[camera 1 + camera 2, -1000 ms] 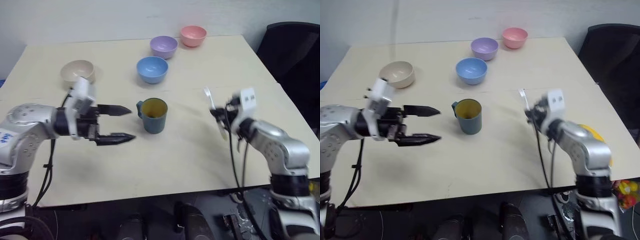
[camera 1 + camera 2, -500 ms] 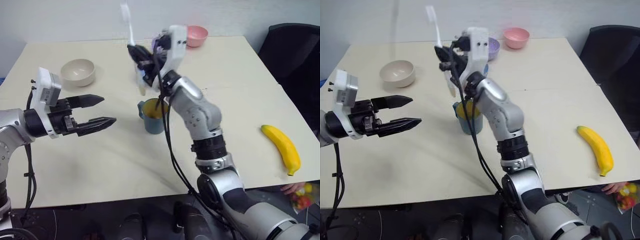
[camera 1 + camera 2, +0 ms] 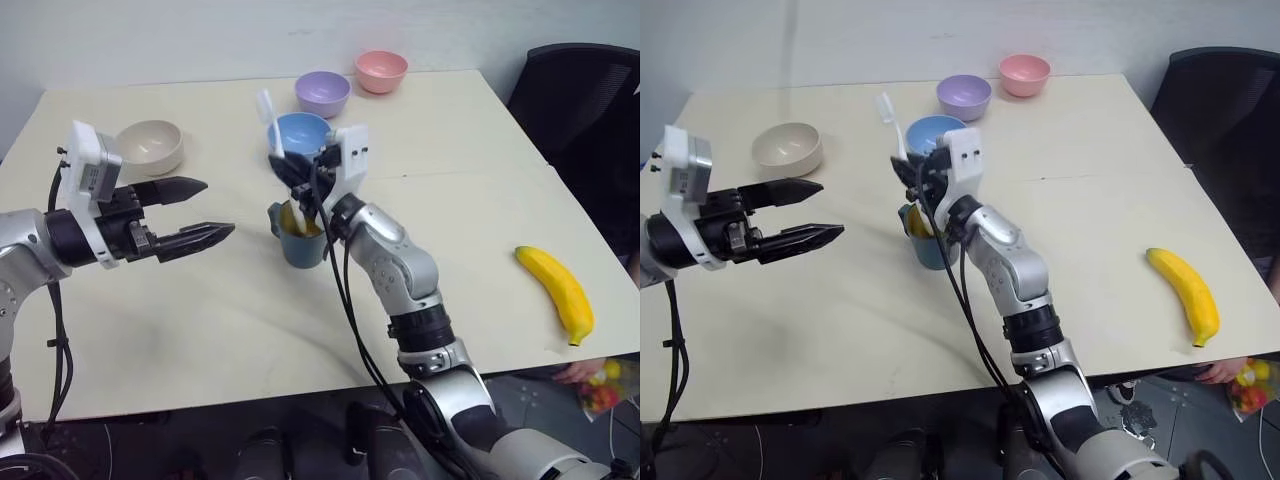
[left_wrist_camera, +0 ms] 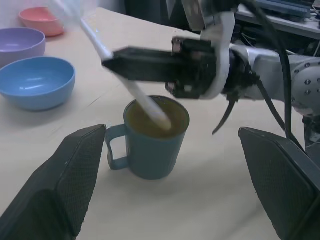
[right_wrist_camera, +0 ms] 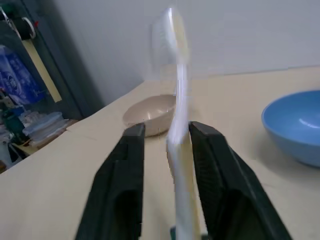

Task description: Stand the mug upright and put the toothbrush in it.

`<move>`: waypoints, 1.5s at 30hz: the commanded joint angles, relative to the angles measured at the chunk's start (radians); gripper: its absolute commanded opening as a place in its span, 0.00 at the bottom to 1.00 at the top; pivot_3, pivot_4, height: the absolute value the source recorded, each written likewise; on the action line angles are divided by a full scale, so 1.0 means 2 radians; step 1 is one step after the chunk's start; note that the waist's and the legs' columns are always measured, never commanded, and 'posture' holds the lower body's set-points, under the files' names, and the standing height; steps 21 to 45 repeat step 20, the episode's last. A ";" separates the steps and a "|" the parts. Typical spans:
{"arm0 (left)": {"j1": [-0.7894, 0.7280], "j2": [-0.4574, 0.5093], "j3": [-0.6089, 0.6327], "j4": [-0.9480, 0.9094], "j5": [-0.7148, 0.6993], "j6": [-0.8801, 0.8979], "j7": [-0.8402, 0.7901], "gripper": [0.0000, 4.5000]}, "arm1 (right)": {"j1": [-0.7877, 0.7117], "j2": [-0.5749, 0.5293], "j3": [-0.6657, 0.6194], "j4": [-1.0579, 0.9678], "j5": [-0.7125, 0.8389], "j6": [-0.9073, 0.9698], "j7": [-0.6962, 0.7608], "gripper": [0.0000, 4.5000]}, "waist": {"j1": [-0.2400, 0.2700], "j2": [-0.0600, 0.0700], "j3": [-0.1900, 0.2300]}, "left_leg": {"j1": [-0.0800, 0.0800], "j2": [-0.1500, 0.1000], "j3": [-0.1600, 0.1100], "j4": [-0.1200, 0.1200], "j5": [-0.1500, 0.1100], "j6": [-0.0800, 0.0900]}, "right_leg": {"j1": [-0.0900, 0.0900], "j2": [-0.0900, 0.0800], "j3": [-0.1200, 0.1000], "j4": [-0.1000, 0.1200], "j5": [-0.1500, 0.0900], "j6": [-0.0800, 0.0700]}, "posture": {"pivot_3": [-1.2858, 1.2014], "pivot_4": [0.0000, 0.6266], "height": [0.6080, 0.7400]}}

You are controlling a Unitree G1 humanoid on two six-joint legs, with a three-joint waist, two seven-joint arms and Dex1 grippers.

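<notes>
My right claw (image 3: pixel 297 172) is over the mug (image 3: pixel 302 236), and the toothbrush (image 3: pixel 277 135) stands between its two fingers. The mug sits upright on the table (image 3: pixel 200 320), right under that claw, with its handle on the side toward my left claw (image 3: pixel 196 210). The brush leans at a clear slant. Its bristle end is on top, above the fingers. Its low end reaches down inside the mug. The fingers look a bit apart, with a thin gap beside the brush, but the brush is blurry, so I cannot tell if they grip it or have let go. My left claw is wide open, holds nothing, and waits beside the mug, well apart from it.
</notes>
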 commanded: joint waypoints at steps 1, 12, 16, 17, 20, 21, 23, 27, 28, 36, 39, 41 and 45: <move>-0.008 0.009 -0.005 0.011 0.010 -0.018 -0.009 1.00 | 0.009 -0.010 -0.009 -0.056 0.012 0.007 0.006 0.59 | 0.000 0.000 0.000 | 0.000 0.000 0.000 0.000 0.000 0.000 | 0.000 0.000 0.000 0.000 0.000 0.000 | 0.52 0.24 1.00; 0.016 0.030 0.003 0.035 0.020 -0.041 -0.056 1.00 | 0.068 -0.296 -0.114 -0.274 0.180 0.223 0.151 1.00 | 0.011 0.000 0.000 | -0.001 0.000 0.000 0.000 0.000 0.000 | -0.001 0.000 0.000 -0.001 0.000 0.000 | 0.52 0.24 1.00; 0.085 0.078 0.043 0.046 0.050 -0.070 -0.118 1.00 | 0.100 -0.454 -0.162 -0.246 0.213 0.264 0.255 1.00 | 0.011 0.000 0.000 | 0.000 0.000 0.001 0.000 0.000 0.001 | -0.001 0.000 0.000 -0.001 0.000 0.000 | 0.52 0.24 1.00; 0.102 0.094 0.060 0.059 0.058 -0.076 -0.135 1.00 | 0.130 -0.514 -0.171 -0.233 0.207 0.266 0.308 1.00 | 0.011 0.000 0.000 | 0.000 0.000 0.001 -0.001 -0.001 0.001 | -0.001 0.000 0.000 -0.001 0.000 0.000 | 0.52 0.24 1.00; 0.125 0.114 0.086 0.083 0.073 -0.094 -0.157 1.00 | 0.200 -0.609 -0.201 -0.229 0.208 0.247 0.406 1.00 | 0.012 0.000 0.000 | 0.000 0.001 0.003 -0.001 -0.001 0.001 | -0.001 0.000 0.000 -0.002 0.000 0.000 | 0.52 0.24 1.00; 0.125 0.114 0.086 0.083 0.073 -0.094 -0.157 1.00 | 0.200 -0.609 -0.201 -0.229 0.208 0.247 0.406 1.00 | 0.012 0.000 0.000 | 0.000 0.001 0.003 -0.001 -0.001 0.001 | -0.001 0.000 0.000 -0.002 0.000 0.000 | 0.52 0.24 1.00; 0.125 0.114 0.086 0.083 0.073 -0.094 -0.157 1.00 | 0.200 -0.609 -0.201 -0.229 0.208 0.247 0.406 1.00 | 0.012 0.000 0.000 | 0.000 0.001 0.003 -0.001 -0.001 0.001 | -0.001 0.000 0.000 -0.002 0.000 0.000 | 0.52 0.24 1.00; 0.125 0.114 0.086 0.083 0.073 -0.094 -0.157 1.00 | 0.200 -0.609 -0.201 -0.229 0.208 0.247 0.406 1.00 | 0.012 0.000 0.000 | 0.000 0.001 0.003 -0.001 -0.001 0.001 | -0.001 0.000 0.000 -0.002 0.000 0.000 | 0.52 0.24 1.00; 0.125 0.114 0.086 0.083 0.073 -0.094 -0.157 1.00 | 0.200 -0.609 -0.201 -0.229 0.208 0.247 0.406 1.00 | 0.012 0.000 0.000 | 0.000 0.001 0.003 -0.001 -0.001 0.001 | -0.001 0.000 0.000 -0.002 0.000 0.000 | 0.52 0.24 1.00; 0.125 0.114 0.086 0.083 0.073 -0.094 -0.157 1.00 | 0.200 -0.609 -0.201 -0.229 0.208 0.247 0.406 1.00 | 0.012 0.000 0.000 | 0.000 0.001 0.003 -0.001 -0.001 0.001 | -0.001 0.000 0.000 -0.002 0.000 0.000 | 0.52 0.24 1.00; 0.125 0.114 0.086 0.083 0.073 -0.094 -0.157 1.00 | 0.200 -0.609 -0.201 -0.229 0.208 0.247 0.406 1.00 | 0.012 0.000 0.000 | 0.000 0.001 0.003 -0.001 -0.001 0.001 | -0.001 0.000 0.000 -0.002 0.000 0.000 | 0.52 0.24 1.00; 0.125 0.114 0.086 0.083 0.073 -0.094 -0.157 1.00 | 0.200 -0.609 -0.201 -0.229 0.208 0.247 0.406 1.00 | 0.012 0.000 0.000 | 0.000 0.001 0.003 -0.001 -0.001 0.001 | -0.001 0.000 0.000 -0.002 0.000 0.000 | 0.52 0.24 1.00; 0.125 0.114 0.086 0.083 0.073 -0.094 -0.157 1.00 | 0.200 -0.609 -0.201 -0.229 0.208 0.247 0.406 1.00 | 0.012 0.000 0.000 | 0.000 0.001 0.003 -0.001 -0.001 0.001 | -0.001 0.000 0.000 -0.002 0.000 0.000 | 0.52 0.24 1.00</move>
